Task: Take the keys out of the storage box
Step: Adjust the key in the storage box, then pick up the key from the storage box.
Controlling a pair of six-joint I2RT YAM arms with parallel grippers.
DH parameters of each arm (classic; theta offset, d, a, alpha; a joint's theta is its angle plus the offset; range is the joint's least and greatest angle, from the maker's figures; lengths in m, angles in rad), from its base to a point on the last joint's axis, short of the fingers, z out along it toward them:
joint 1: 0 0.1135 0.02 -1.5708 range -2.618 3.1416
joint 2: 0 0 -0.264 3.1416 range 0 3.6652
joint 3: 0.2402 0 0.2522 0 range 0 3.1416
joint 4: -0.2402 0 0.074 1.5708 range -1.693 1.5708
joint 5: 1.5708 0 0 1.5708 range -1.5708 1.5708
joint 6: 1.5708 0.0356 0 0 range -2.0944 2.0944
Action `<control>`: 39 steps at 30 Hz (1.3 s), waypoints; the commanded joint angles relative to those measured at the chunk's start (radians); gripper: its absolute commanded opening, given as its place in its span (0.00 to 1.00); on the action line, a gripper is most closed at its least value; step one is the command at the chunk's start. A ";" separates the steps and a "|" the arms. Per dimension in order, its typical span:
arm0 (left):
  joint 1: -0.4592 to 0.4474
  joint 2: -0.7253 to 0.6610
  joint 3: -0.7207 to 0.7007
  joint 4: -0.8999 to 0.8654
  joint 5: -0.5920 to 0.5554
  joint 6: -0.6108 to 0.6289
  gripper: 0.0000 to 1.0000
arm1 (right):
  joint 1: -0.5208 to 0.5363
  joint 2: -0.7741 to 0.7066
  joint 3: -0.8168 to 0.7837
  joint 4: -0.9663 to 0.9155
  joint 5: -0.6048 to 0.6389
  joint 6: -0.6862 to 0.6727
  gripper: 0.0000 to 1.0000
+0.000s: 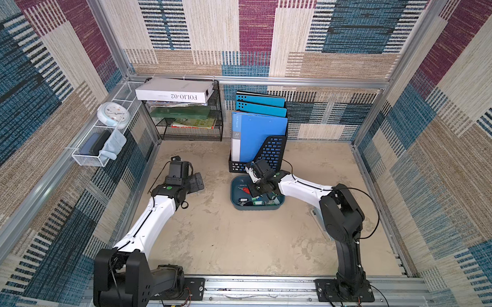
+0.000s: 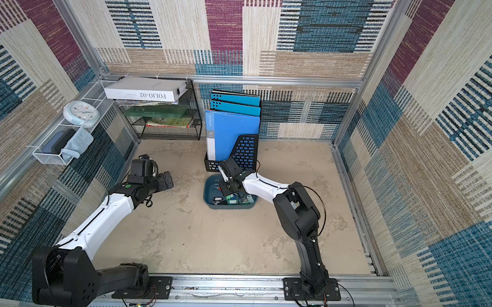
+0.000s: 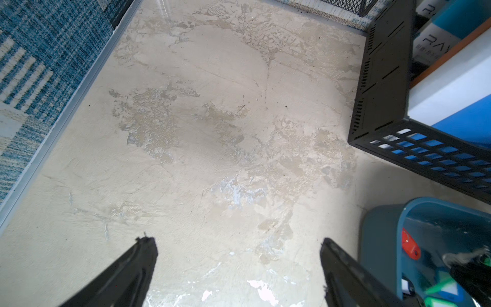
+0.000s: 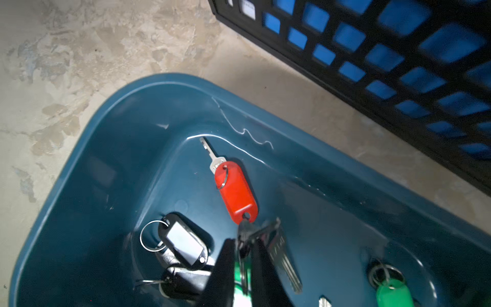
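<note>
The dark teal storage box point(image 1: 233, 191) point(image 2: 206, 191) sits on the table just in front of the file holder. Several keys lie in it: a red-tagged one point(image 4: 236, 191) point(image 3: 410, 247), a black-tagged one point(image 4: 183, 242) and a green-tagged one point(image 4: 393, 295). My right gripper point(image 4: 244, 243) point(image 1: 256, 193) reaches down into the box. Its fingers stand a narrow way apart, with a key ring and a green tag showing in the gap and a blurred key beside them. My left gripper point(image 3: 236, 240) point(image 1: 199, 182) hovers wide open and empty over bare table left of the box.
A black perforated file holder point(image 1: 270, 152) with blue folders stands right behind the box. A black wire mesh rack point(image 1: 192, 120) carrying a white box is at the back left. A white wire basket point(image 1: 91, 153) with a clock hangs on the left wall.
</note>
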 commanded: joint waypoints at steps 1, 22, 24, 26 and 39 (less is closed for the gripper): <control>0.000 -0.002 -0.003 -0.012 0.006 0.001 0.99 | 0.006 -0.019 -0.007 -0.015 0.014 -0.003 0.39; 0.001 0.036 0.019 -0.029 -0.018 0.008 0.99 | 0.037 0.096 0.081 -0.144 0.166 0.015 0.12; 0.000 0.037 0.018 -0.031 -0.020 0.009 0.99 | 0.036 0.092 0.084 -0.142 0.174 0.012 0.05; 0.001 0.036 0.019 -0.033 -0.019 0.008 0.99 | 0.035 0.088 0.091 -0.141 0.176 0.012 0.02; 0.001 0.030 0.020 -0.035 -0.016 0.008 0.99 | 0.035 -0.050 0.049 -0.089 0.112 -0.010 0.00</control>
